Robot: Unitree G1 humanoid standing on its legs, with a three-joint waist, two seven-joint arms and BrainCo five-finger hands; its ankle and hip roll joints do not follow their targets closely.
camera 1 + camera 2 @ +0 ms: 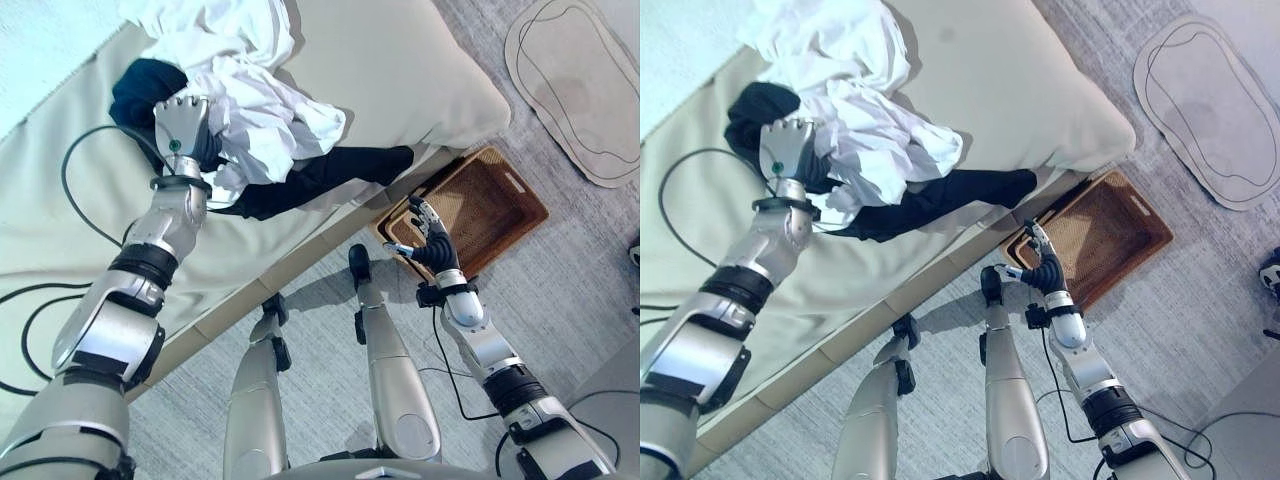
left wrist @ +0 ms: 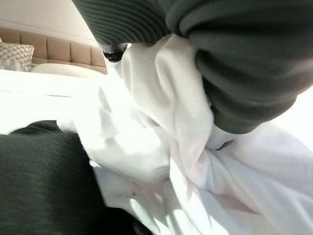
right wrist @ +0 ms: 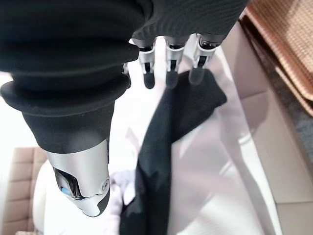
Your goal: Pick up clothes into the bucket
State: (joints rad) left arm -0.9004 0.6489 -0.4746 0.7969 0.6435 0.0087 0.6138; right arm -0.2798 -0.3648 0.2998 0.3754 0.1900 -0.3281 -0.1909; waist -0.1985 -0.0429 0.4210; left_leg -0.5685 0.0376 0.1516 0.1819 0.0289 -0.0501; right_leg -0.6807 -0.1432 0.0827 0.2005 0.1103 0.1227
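Left hand down on clothes pile on bed; right hand idle over basket.

L hand: back of hand up, fingers buried in white garment, clenched. Dark garment lies under and beside the white one, one end trailing toward bed edge. R hand: fingers straight and relaxed, holding nothing, above near rim of brown woven basket, which sits on grey floor just beside bed. Pale mat on floor past basket.
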